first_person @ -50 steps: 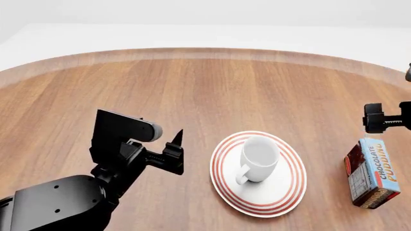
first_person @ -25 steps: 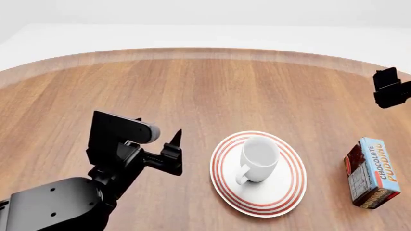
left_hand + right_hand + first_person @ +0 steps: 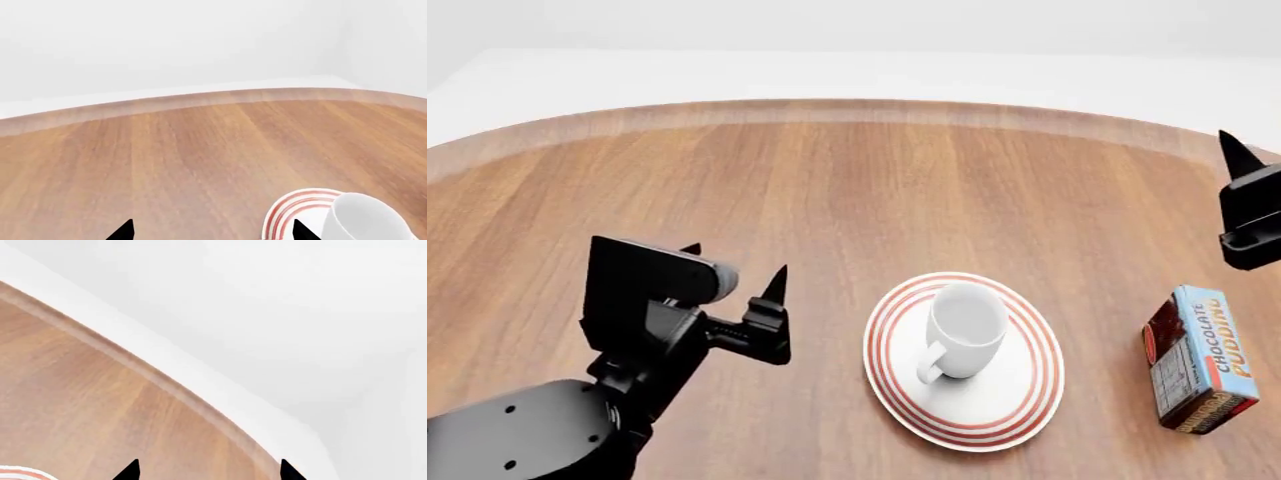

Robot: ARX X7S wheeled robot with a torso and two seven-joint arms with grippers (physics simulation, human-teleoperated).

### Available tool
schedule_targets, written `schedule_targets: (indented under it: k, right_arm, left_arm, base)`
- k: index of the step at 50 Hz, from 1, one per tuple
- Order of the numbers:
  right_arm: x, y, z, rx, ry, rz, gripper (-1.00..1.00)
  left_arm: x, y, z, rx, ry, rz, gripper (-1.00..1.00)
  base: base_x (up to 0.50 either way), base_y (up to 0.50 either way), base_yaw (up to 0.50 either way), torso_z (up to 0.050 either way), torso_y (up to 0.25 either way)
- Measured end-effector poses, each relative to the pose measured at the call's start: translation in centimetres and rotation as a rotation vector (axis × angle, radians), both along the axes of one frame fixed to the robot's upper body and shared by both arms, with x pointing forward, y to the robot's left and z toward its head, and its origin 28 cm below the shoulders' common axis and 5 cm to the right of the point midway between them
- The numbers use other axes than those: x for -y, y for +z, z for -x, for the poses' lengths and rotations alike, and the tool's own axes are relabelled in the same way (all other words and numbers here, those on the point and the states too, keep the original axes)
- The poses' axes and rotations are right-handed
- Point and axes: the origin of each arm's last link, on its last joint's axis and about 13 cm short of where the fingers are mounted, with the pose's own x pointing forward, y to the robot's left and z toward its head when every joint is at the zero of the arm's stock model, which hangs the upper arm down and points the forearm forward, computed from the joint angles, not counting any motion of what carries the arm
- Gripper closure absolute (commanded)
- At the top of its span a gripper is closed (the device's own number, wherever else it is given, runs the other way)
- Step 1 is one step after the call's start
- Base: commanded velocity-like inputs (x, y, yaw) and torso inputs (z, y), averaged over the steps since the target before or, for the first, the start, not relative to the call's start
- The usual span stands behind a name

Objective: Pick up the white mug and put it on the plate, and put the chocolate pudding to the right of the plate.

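Worktop [image 3: 868, 190] is showing smooth wood grain, satin finish, lighter banded edge. Mug [image 3: 965, 328] is looking like glossy white ceramic. Plate [image 3: 1021, 400] is reading as smooth glazed white with red rings. Pudding [image 3: 1198, 357] carton is looking like printed card, slight sheen. Left pincer [image 3: 737, 290] is appearing matt black plastic.

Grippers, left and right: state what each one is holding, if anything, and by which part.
Nothing is held. The left gripper and right gripper both have open, empty jaws. The mug stands on the plate; the pudding carton lies on the table.
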Motion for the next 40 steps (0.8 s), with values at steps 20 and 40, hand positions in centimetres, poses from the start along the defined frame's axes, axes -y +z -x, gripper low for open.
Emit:
schedule_targets:
  k: [20, 40]
  right_arm:
    - [-4.1, -3.1, 2.8, 0.161, 0.145, -0.019, -1.00]
    - [-6.1, -6.2, 3.1, 0.345, 0.193, -0.221, -1.00]
  left_arm:
    - [-1.4, 0.6, 2.4, 0.111, 0.083, -0.013, -1.00]
    - [-2.6, 2.7, 6.0, 0.363, 0.266, -0.051, -1.00]
  base:
    - [0.00, 0.00, 0.00, 0.000, 0.000]
    - [0.00, 0.00, 0.00, 0.000, 0.000]
